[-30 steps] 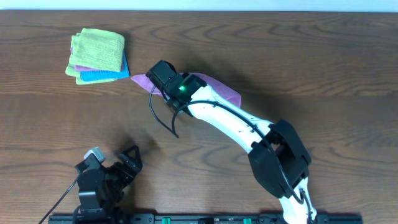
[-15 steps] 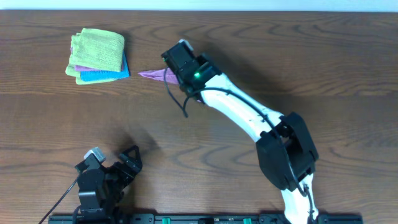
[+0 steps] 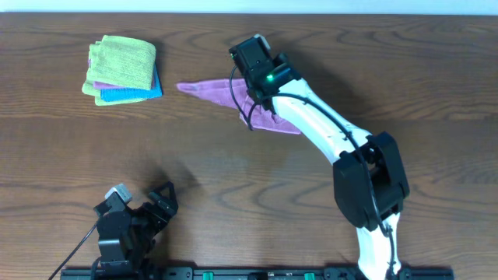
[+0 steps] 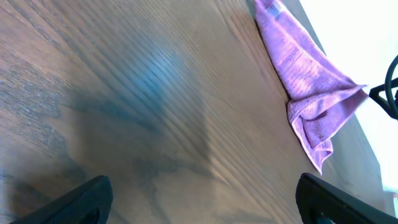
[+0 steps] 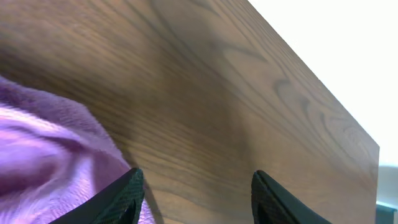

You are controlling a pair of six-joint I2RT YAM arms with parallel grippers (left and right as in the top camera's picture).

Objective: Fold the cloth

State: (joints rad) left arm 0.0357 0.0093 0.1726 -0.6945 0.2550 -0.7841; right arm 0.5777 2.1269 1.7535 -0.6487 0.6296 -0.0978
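Limp, light cloth (image 3: 208, 90) is lying rumpled; pinching a corner looks best. Right gripper (image 5: 194, 186) and left gripper (image 4: 205, 196) are gaping, empty.

Wood table (image 3: 436, 78); purple cloth (image 3: 207, 89) on it; folded cloth stack (image 3: 123, 64) nearby

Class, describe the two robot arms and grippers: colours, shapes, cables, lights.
The right arm has white links and black joint housings, a green light near its wrist and a looping black cable. The left arm is compact and black, with a small grey part on top. The left gripper and right gripper have black tapered fingers.
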